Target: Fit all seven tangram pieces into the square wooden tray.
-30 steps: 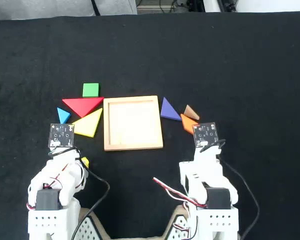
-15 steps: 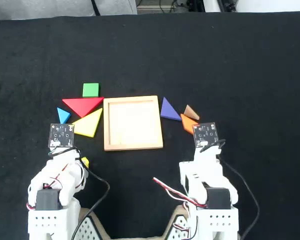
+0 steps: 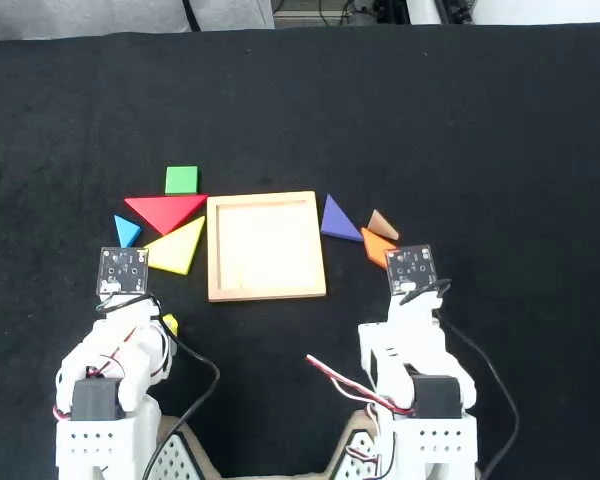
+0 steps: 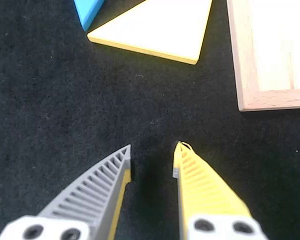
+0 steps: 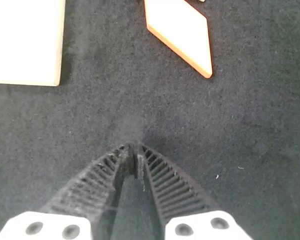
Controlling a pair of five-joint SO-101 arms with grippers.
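Nothing has moved since the earlier frames; both my arms sit parked at the near edge of the counter (image 3: 480, 120). My left jaws stand slightly apart over bare cloth, and my right jaws are pressed together. Just beyond the left pair lie the yellow triangle (image 4: 160, 27) and blue triangle (image 4: 90, 10), beside a corner of the tray (image 4: 247, 75). Beyond the right pair lies the orange parallelogram (image 5: 180, 32). Farther out are the red triangle (image 3: 168, 210), green square (image 3: 181, 179), purple triangle (image 3: 337, 219) and brown triangle (image 3: 383, 223). All 7 pieces lie outside the empty tray. I judge them light, stiff, smooth-painted wood lying flat. I'd pinch across 2 opposite edges near the middle, since thin sides may slip.
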